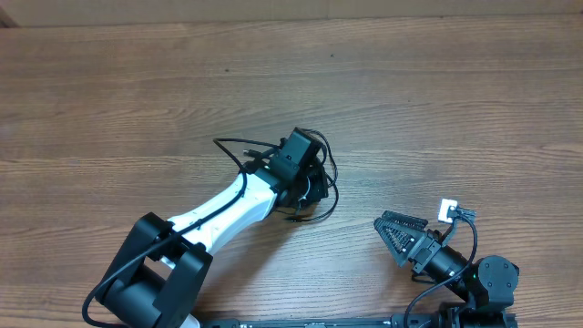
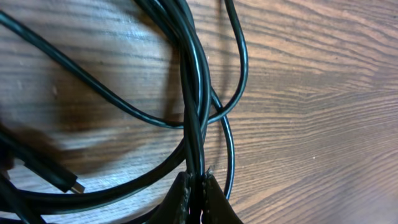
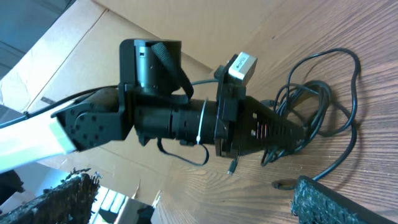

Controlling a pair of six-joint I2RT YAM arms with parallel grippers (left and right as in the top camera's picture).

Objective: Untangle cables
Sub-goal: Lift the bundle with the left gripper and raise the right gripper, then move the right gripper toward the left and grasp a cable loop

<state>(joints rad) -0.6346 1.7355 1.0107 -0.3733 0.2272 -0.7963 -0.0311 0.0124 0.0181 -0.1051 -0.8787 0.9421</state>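
The cables (image 2: 194,106) lie in a small knot near the middle of the wooden surface (image 1: 455,109), loops crossing over one another and a small plug tip (image 2: 71,183) lying loose at the edge of the heap. The left claw (image 2: 198,188) is pinched shut on a couple of strands where they run side by side; the right claw (image 1: 393,239) stands wide open and empty, well apart to the right. These cords look light, limp and smooth-jacketed — likely to slide through a loose pinch and to drag the whole tangle along if pulled fast. A single strand near a free plug end looks a better hold than the bundled middle, since lifting there would probably tighten the crossings rather than free them.
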